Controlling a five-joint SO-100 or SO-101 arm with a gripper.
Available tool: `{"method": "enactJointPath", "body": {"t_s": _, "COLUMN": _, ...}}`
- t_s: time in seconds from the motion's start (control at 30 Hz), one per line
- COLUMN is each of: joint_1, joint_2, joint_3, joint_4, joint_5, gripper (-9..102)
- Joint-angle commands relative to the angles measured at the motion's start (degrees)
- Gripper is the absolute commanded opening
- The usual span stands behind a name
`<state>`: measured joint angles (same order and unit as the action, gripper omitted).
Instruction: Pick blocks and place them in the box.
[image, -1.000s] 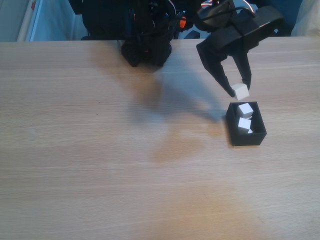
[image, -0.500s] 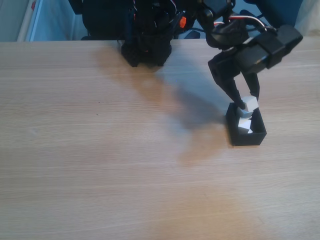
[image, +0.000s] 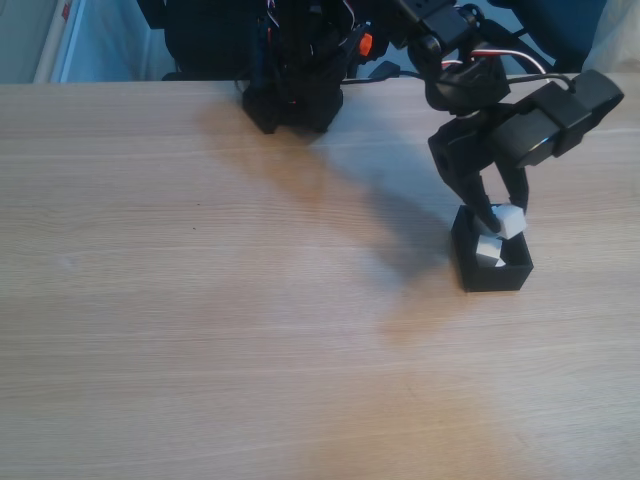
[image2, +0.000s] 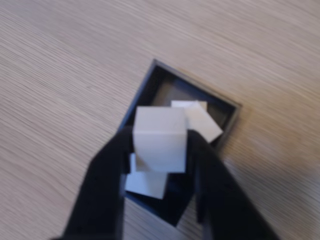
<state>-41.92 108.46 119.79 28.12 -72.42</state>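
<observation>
1. The gripper (image2: 160, 145) squeezes one white block (image2: 160, 137) tight between its two fingers.
2. Right under the gripper sits the black box (image: 468, 262), and at least three more blocks (image2: 197, 117) lie inside it.
3. I think the block should go a bit lower first, so it does not bounce out.
4. Then open the fingers slowly, right over the middle of the box.

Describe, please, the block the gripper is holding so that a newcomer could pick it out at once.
Find the black box on the wooden table, at the right of the fixed view. Just above its open top, the gripper pinches one white block between its fingers. Unlike the other white blocks lying inside the box, this one is held in the air.
</observation>
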Motion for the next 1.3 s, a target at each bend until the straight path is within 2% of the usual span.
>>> {"method": "enactJointPath", "body": {"t_s": 0.0, "joint_1": -0.8, "joint_2": 0.0, "joint_3": -4.7, "joint_4": -0.1, "joint_5": -0.4, "gripper": 2}}
{"method": "enactJointPath", "body": {"t_s": 0.17, "joint_1": -2.0, "joint_2": -0.5, "joint_3": -6.9, "joint_4": 1.9, "joint_5": -0.1, "gripper": 9}}
{"method": "enactJointPath", "body": {"t_s": 0.47, "joint_1": -1.8, "joint_2": -0.4, "joint_3": -7.3, "joint_4": 3.8, "joint_5": -0.6, "gripper": 12}}
{"method": "enactJointPath", "body": {"t_s": 0.57, "joint_1": -1.1, "joint_2": 0.1, "joint_3": -7.5, "joint_4": 4.8, "joint_5": -0.5, "gripper": 11}}
{"method": "enactJointPath", "body": {"t_s": 0.73, "joint_1": 1.7, "joint_2": 3.4, "joint_3": -7.0, "joint_4": 9.4, "joint_5": 2.8, "gripper": 0}}
{"method": "enactJointPath", "body": {"t_s": 0.97, "joint_1": 7.2, "joint_2": 16.6, "joint_3": 4.7, "joint_4": 16.1, "joint_5": 0.6, "gripper": 0}}
{"method": "enactJointPath", "body": {"t_s": 1.27, "joint_1": 12.7, "joint_2": 43.6, "joint_3": 24.5, "joint_4": 23.9, "joint_5": -14.1, "gripper": 0}}
